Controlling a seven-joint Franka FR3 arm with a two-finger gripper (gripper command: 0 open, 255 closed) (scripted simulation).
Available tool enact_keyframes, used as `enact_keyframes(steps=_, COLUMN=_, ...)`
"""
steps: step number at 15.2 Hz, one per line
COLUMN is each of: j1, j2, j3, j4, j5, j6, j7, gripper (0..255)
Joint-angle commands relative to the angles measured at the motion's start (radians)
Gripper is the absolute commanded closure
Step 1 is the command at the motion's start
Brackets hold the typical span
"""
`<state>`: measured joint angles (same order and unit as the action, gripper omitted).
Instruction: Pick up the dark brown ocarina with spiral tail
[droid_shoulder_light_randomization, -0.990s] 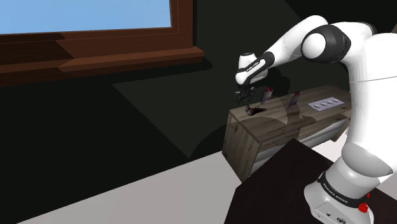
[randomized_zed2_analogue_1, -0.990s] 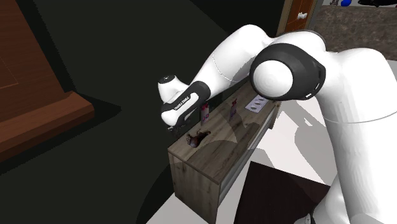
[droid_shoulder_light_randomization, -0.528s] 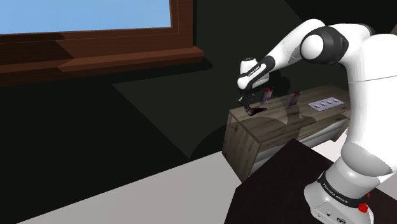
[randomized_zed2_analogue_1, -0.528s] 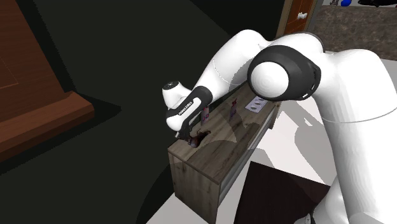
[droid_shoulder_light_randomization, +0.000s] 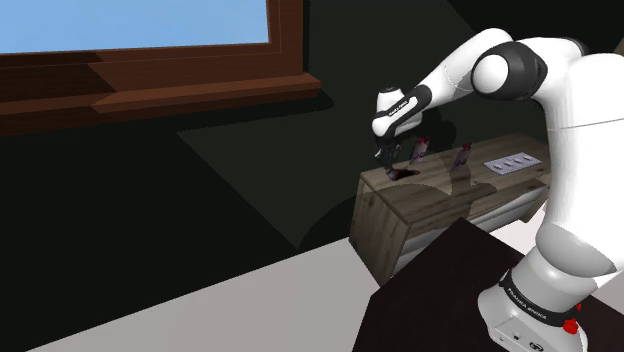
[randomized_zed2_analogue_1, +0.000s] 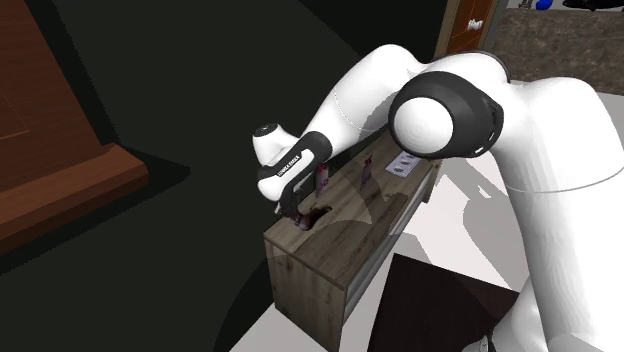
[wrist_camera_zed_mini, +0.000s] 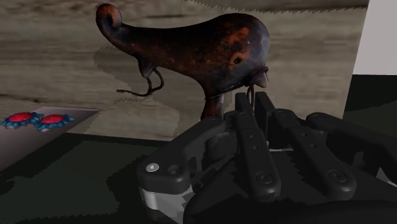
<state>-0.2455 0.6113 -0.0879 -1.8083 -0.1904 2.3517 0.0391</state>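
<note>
Over the past second I have dropped from above the wooden surface (randomized_zed2_analogue_1: 350, 240) to its end, where the dark brown ocarina (wrist_camera_zed_mini: 203, 44) lies with its curled tail up. My pincer (wrist_camera_zed_mini: 253, 105) is now squeezed nearly together on its thin underside. I judge the grip made, with only the lift left.

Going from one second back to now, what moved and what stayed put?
The gripper came down from above the dark brown ocarina to it, with most of the drop in the first half second. The ocarina lies where it was on the wooden cabinet, not lifted.
</note>
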Motion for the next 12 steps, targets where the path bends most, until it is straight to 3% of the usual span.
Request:
enact_keyframes(steps=1, j1=0.001, j2=-0.027, j3=0.000, j4=0.006, j5=0.000, j6=-0.016, j7=-0.002, gripper=255)
enact_keyframes(steps=12, j1=0.002, j2=-0.108, j3=0.002, j4=0.013, j5=0.005, j6=-0.103, j7=-0.018, gripper=255)
